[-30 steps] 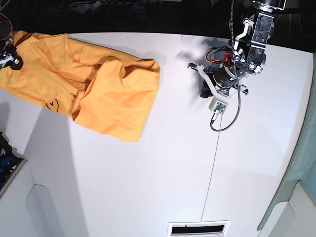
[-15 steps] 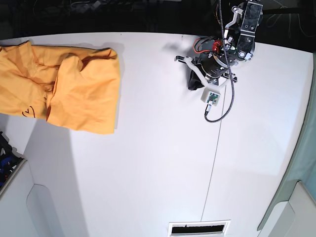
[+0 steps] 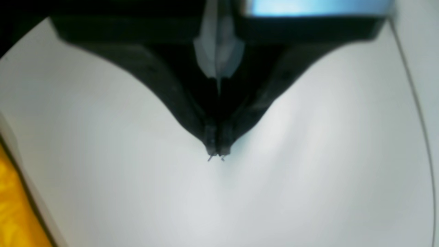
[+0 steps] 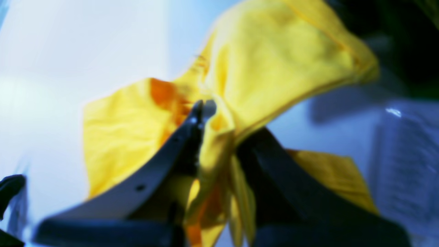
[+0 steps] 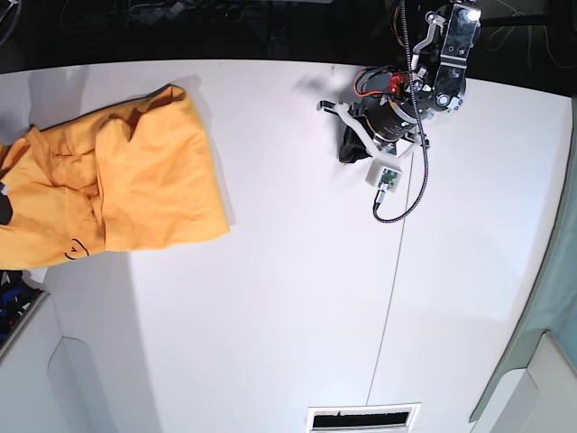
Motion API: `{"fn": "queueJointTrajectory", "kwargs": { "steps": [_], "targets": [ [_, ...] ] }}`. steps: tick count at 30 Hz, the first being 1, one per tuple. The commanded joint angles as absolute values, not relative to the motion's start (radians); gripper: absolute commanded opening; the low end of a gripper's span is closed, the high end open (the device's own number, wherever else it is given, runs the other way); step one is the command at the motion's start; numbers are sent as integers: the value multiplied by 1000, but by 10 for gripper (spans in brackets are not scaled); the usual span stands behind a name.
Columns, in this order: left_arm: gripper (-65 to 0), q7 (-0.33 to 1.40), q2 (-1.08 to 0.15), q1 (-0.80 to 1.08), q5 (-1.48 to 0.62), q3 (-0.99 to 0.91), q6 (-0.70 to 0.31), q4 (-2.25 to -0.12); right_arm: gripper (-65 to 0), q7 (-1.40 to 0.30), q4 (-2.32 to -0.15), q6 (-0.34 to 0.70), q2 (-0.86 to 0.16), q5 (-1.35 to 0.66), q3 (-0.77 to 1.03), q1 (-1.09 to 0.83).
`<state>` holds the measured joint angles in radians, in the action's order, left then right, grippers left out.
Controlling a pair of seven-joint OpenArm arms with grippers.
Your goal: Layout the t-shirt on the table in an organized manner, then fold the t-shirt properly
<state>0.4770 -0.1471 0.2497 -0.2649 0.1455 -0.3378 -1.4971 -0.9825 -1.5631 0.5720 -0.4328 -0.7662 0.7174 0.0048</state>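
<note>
- the table [image 5: 297, 298] is a wide white top; a thin dark seam line [image 5: 389, 298] runs across it from near the far edge down to a slotted vent [image 5: 363, 418] at the near edge.
- behind the far edge the room is dark, and a pale greenish curtain-like edge [image 5: 552, 298] stands at one side of the base view.
- the t-shirt [image 5: 108, 185], orange-yellow, lies bunched and folded over itself at the table's far corner on the base view's left, part of it reaching past the table edge; a small bit of black lettering [image 5: 75, 245] shows near its lower hem.
- the left gripper [image 3: 216, 152] is above bare table, well apart from the shirt; its dark jaws are pressed together with nothing between them.
- in the left wrist view only a sliver of the orange cloth shows at the lower left corner.
- a coiled black cable [image 5: 406, 194] and a small white box [image 5: 383, 178] hang by the left arm [image 5: 406, 99] over the table.
- the right gripper [image 4: 219, 116] is clamped on a gathered fold of the t-shirt; cloth spills round both jaws, and the view is blurred.
- in the base view the right arm is hardly visible at the left edge.
</note>
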Motion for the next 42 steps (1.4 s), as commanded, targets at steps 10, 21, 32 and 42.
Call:
{"fn": "queueJointTrajectory", "kwargs": {
  "steps": [10, 21, 32, 42],
  "targets": [
    [-650, 495, -62, 247, -262, 204, -348, -1408, -650, -939, -1761, 575, -314, -632, 453, -49],
    [-650, 491, -67, 244, -263, 204, -348, -1397, -243, -911, -1761, 576, -233, -566, 148, -59],
    [-650, 490, -70, 224, -305, 167, -431, -1398, -243, -890, -1836, 576, -232, -609, 23, -59],
    [-650, 502, -70, 211, -356, 123, -492, -1400, -243, -821, -1880, 534, -233, -529, 253, -56]
  ]
}}
